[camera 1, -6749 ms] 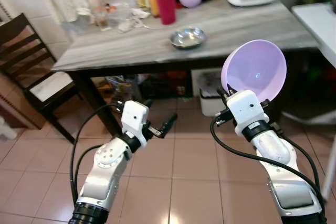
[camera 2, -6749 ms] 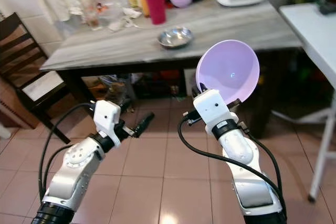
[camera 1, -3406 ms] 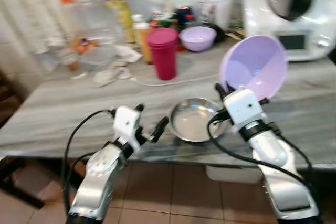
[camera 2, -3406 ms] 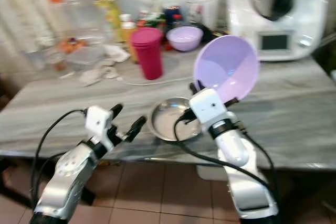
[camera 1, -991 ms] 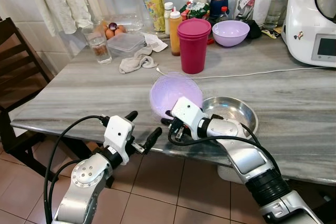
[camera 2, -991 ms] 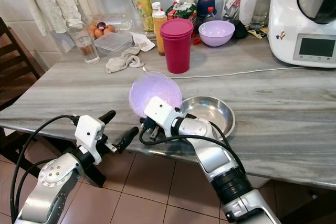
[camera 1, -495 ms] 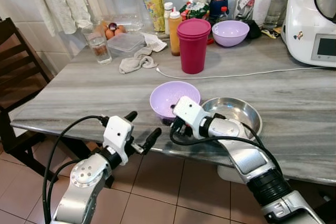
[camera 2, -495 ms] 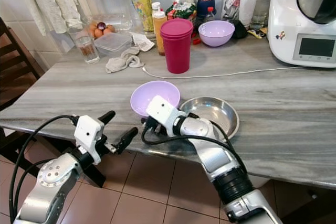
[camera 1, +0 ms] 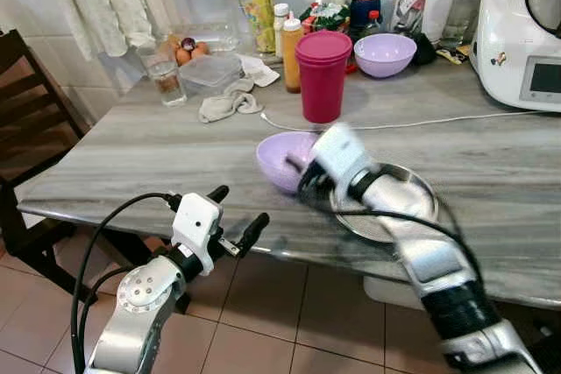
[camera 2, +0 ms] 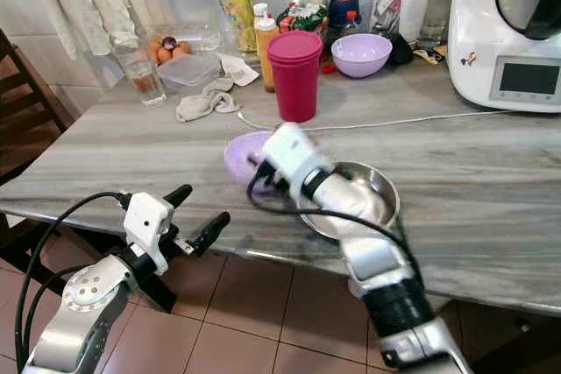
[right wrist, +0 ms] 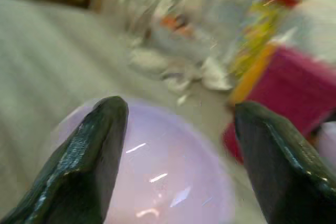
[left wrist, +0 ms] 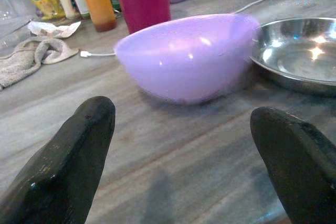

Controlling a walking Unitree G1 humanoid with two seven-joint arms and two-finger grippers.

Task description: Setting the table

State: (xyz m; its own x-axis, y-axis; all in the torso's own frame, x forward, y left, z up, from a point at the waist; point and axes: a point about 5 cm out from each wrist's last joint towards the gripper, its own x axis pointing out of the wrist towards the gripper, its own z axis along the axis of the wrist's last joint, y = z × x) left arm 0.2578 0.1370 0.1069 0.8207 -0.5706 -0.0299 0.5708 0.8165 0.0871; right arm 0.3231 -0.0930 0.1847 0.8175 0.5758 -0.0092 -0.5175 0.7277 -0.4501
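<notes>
With the lilac bowl [left wrist: 186, 56] tipped to one side on the grey table [camera 1: 131, 142], just beside the steel dish [left wrist: 302, 53]: recommend lifting the right gripper [right wrist: 176, 145] straight clear, fingers spread and empty, avoiding the rim. Left gripper [left wrist: 181, 153] above the table edge, open, holding nothing. Against half a second ago: right arm shifted and blurred; bowl released.

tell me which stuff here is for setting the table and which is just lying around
For the job:
lilac bowl on the table
steel dish beside it
right gripper, open above the bowl

Lying about:
magenta tumbler
second lilac bowl
crumpled cloth
white appliance
</notes>
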